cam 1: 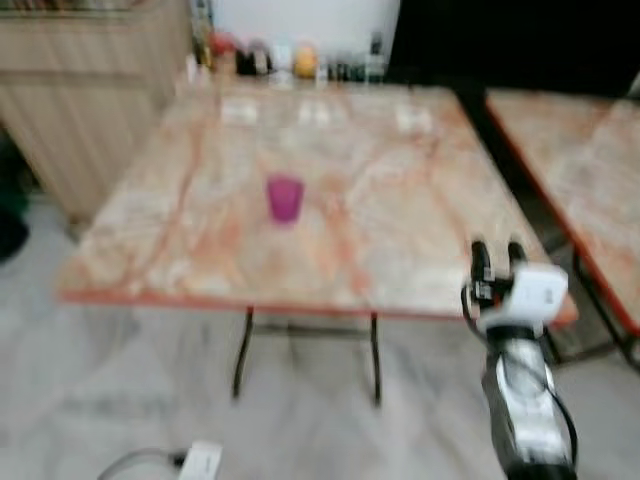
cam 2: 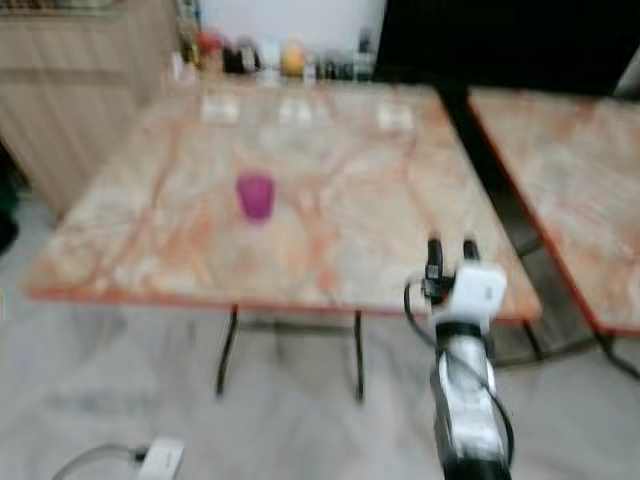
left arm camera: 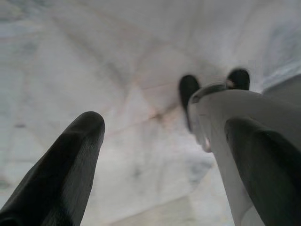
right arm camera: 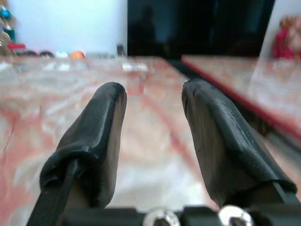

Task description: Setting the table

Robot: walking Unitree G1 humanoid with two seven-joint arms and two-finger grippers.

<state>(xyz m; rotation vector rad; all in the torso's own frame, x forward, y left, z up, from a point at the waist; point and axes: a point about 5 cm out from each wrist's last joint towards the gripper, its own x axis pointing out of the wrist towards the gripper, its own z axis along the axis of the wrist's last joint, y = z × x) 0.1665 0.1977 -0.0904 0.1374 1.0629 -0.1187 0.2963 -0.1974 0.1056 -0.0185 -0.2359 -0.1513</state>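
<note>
Frames blurred, I'm walking. Purple cup (cam 1: 285, 197) stands mid bench (cam 1: 180, 250), left of my right pincer (cam 1: 498, 252), which is empty, fingers narrowly apart, at the near right edge. Best to stop, steady, then reach left.

The cup (cam 1: 284, 197) was magenta; the desk (cam 1: 200, 240) was cream marble veined orange, red-edged; the floor (cam 1: 90, 390) was pale grey.

Pale marble floor (cam 1: 120, 390), a wooden cabinet (cam 1: 90, 90) beside a white wall (cam 1: 300, 20).
</note>
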